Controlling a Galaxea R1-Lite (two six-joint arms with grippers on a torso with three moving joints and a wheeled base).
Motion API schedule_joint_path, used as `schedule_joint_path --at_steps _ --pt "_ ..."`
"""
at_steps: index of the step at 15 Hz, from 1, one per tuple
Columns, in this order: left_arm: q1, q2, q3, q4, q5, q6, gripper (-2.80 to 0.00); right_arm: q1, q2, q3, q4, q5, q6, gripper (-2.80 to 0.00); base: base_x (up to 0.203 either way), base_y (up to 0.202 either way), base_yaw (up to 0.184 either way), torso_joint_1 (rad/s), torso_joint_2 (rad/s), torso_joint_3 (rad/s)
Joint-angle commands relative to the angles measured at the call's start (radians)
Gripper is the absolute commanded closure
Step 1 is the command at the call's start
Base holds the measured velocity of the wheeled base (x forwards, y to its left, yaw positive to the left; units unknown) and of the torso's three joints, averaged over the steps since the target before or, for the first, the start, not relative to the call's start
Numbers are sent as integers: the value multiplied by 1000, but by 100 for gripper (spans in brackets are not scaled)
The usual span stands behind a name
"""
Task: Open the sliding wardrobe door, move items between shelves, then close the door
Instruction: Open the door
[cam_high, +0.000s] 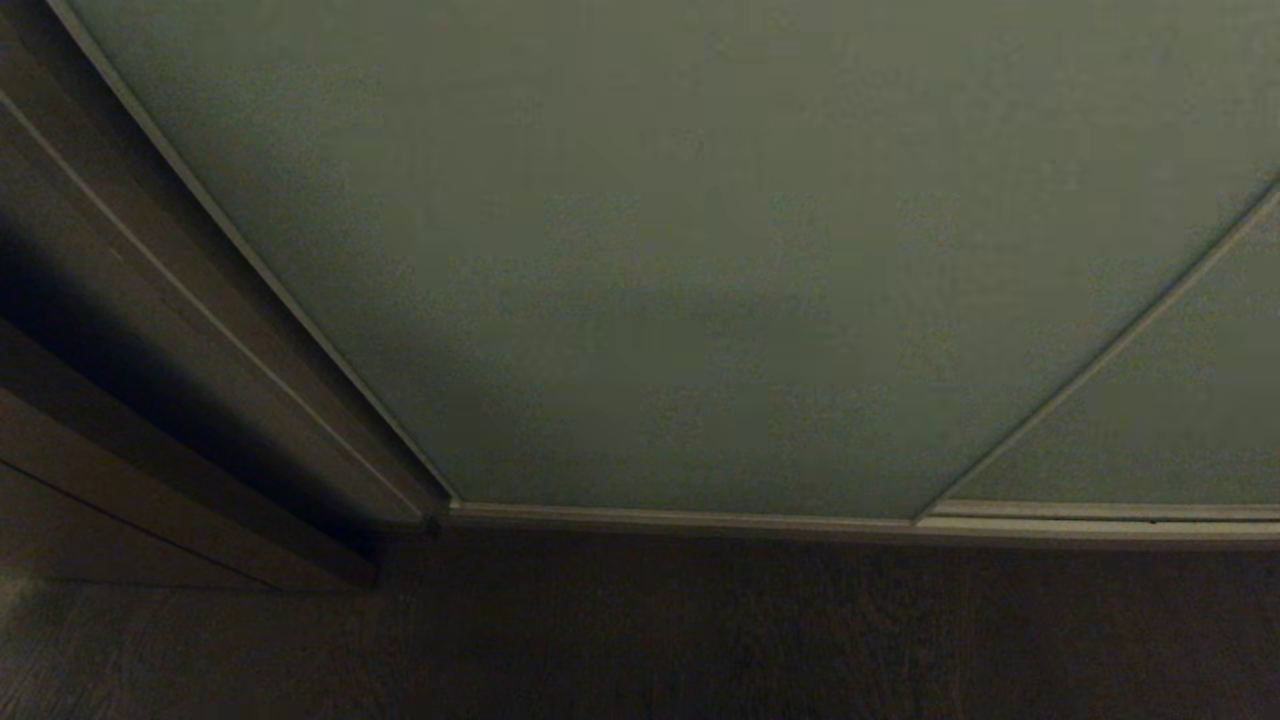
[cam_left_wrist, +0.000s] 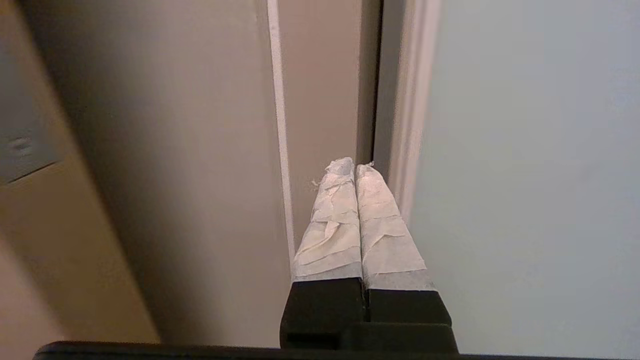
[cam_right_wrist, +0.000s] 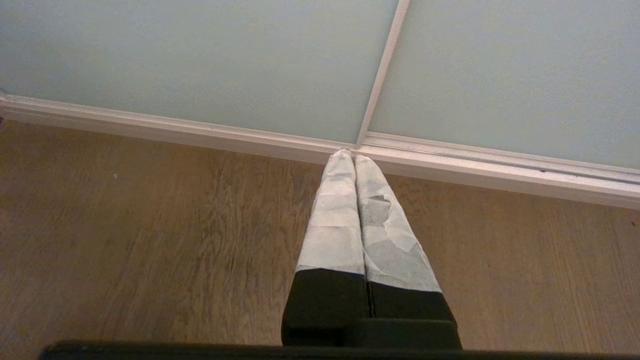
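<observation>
So the left gripper (cam_left_wrist: 355, 167), black body with both fingers wrapped in crinkled white tape, has its fingers pressed flat together with nothing between them. In the left wrist view the tips point at the dark narrow gap where the sliding wardrobe door (cam_left_wrist: 525, 175), a big flat matte panel in pale grey-green, meets the tan wooden side frame (cam_left_wrist: 320, 100) of the wardrobe. The door's thin cream frame edge (cam_left_wrist: 407, 100) runs right next to the fingertips; can't tell if they're actually touching it or just hovering close. Further left of that there's a wide tan panel (cam_left_wrist: 175, 175) with a thin pale strip down its edge.

The right gripper (cam_right_wrist: 354, 157) is the same deal: taped fingers squeezed together, holding nothing. It hangs low over the brown wood-grain floor (cam_right_wrist: 150, 240), aimed toward the spot where the two door panels meet at the cream bottom rail (cam_right_wrist: 200, 132).

From the head view, neither arm shows. The door fills most of the picture and is fully closed, with the second matching grey-green panel (cam_high: 1160, 420) to the right of it. Dark wood frame on the left, dark floor along the near side.
</observation>
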Motion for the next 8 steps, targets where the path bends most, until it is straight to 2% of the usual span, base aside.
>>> schedule_joint_path --at_steps 1,8 --pt "-3 66 -42 -3 -2 -1 0 0 0 0 0 0 -1 0 0 0 0 0 0 0" --pt "-65 196 -191 -1 -29 22 0 0 0 0 0 0 -1 0 0 0 0 0 0 0"
